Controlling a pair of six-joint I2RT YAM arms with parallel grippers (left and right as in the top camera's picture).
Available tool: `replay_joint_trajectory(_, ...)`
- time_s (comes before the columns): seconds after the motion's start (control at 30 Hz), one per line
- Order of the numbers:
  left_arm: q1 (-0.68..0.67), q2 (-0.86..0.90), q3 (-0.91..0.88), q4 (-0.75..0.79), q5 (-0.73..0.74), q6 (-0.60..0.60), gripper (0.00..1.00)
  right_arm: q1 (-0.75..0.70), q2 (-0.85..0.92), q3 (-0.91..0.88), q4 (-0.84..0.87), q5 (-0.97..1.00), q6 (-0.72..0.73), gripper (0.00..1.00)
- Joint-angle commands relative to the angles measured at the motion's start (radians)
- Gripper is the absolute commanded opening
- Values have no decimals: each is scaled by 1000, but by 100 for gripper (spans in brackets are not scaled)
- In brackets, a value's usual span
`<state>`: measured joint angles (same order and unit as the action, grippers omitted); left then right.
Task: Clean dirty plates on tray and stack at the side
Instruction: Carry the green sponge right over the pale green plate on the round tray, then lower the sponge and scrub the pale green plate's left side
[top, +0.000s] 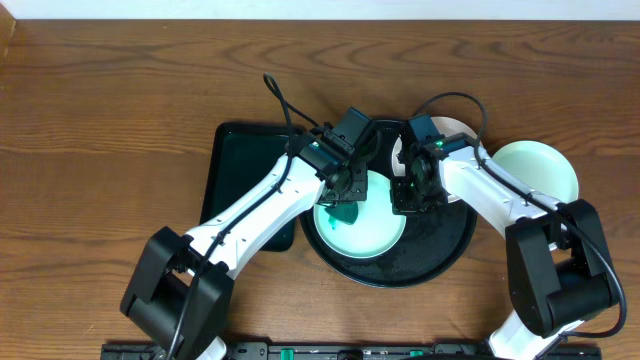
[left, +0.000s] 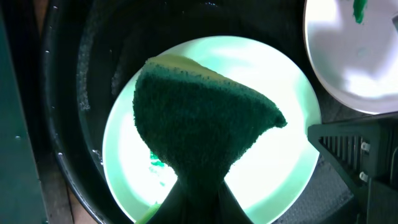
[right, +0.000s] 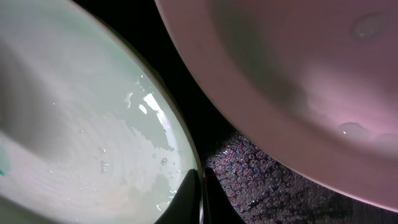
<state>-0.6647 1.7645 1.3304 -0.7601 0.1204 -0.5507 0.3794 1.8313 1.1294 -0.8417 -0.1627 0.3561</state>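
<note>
A pale mint plate (top: 372, 232) lies wet on the round black tray (top: 443, 240). My left gripper (top: 345, 193) is shut on a dark green sponge (left: 199, 124), which is held above this plate (left: 273, 174) beside a small green smear (left: 155, 163). The right gripper (right: 201, 193) is shut on the plate's right rim (right: 186, 149), one finger inside and one outside. A white plate (left: 354, 56) with a green smear (left: 359, 9) sits at the tray's back, partly hidden in the overhead view (top: 452, 128). Off the tray to the right lies a second mint plate (top: 540, 168).
A rectangular dark green tray (top: 235, 165) lies left of the black tray, under the left arm. The right gripper's body (left: 360, 155) is close to the sponge hand. Bare wooden table (top: 100, 130) surrounds everything.
</note>
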Motion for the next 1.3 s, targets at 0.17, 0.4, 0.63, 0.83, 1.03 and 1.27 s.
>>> replay_joint_trajectory(0.17, 0, 36, -6, -1, -55, -22, 8, 9, 3, 0, -4, -6, 10, 2)
replay_joint_trajectory(0.4, 2, 83, -6, -1, -124, -27, 8, 9, 3, 0, -4, -6, 10, 2)
replay_joint_trajectory(0.63, -6, 102, -6, -2, -136, -28, 8, 9, 3, 0, -3, -6, 10, 1)
replay_joint_trajectory(0.83, -9, 143, -7, 0, -136, -31, 8, 9, 3, 0, -4, -6, 10, 1)
replay_joint_trajectory(1.03, -9, 203, -7, 7, -135, -31, 8, 9, 3, 0, -3, -6, 10, 2)
replay_joint_trajectory(1.27, -9, 296, -7, 18, -97, -31, 8, 9, 3, 0, -3, -6, 10, 2)
